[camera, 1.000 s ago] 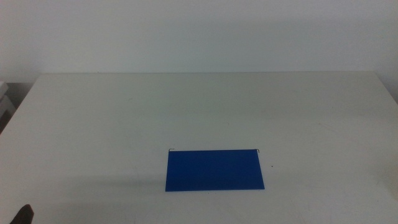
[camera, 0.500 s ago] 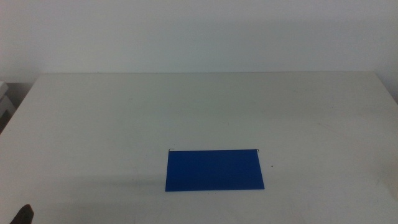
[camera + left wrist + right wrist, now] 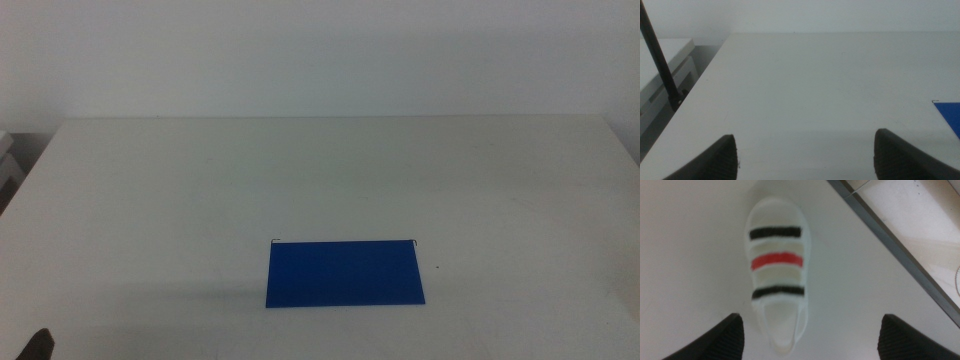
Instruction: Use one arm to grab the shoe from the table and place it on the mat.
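The dark-blue mat (image 3: 345, 272) lies flat on the off-white table (image 3: 200, 180), near the front centre; its corner also shows in the left wrist view (image 3: 949, 111). The shoe (image 3: 777, 265), a white sandal with black and red straps, shows only in the right wrist view, lying on the table near its edge. My right gripper (image 3: 811, 317) is open and hovers over the shoe's heel end, one jaw on each side, not touching. My left gripper (image 3: 805, 135) is open and empty, low over the table's left part; its tip shows in the middle view (image 3: 36, 346). The shoe and right arm are outside the middle view.
The table's edge (image 3: 890, 240) runs close beside the shoe, with floor beyond it. A white unit (image 3: 660, 75) and a thin black rod (image 3: 660, 57) stand off the table's left side.
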{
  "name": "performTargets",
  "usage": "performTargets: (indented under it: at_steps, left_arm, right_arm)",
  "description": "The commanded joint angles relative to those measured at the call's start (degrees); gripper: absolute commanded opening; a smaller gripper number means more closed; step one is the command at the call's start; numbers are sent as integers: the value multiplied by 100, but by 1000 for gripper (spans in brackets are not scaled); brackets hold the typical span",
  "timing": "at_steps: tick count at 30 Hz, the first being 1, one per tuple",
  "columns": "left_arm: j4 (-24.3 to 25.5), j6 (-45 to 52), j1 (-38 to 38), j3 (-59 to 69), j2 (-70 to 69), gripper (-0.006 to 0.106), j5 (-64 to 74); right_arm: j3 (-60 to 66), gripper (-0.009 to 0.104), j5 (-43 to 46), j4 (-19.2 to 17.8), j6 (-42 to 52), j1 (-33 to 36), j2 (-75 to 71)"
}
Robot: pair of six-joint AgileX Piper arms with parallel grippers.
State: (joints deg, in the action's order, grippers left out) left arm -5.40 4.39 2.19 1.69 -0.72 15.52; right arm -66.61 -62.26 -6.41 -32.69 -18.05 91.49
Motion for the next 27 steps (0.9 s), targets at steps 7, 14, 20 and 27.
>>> performTargets:
  at_steps: [7, 14, 20, 27]
  left_arm:
    - [-44, -31, -23, 40, -58, 94, -459]
    - [-44, -31, -23, 40, -58, 94, -459]
    - [-44, -31, -23, 40, -58, 94, -459]
    - [-44, -31, -23, 40, -58, 94, -459]
  right_arm:
    - [-177, 68, 469, -73, 129, -108, 365]
    - [-177, 61, 630, -47, 258, -108, 761]
    - [-177, 58, 841, -23, 258, -108, 1040]
    - [-177, 57, 926, 16, 258, -108, 1265]
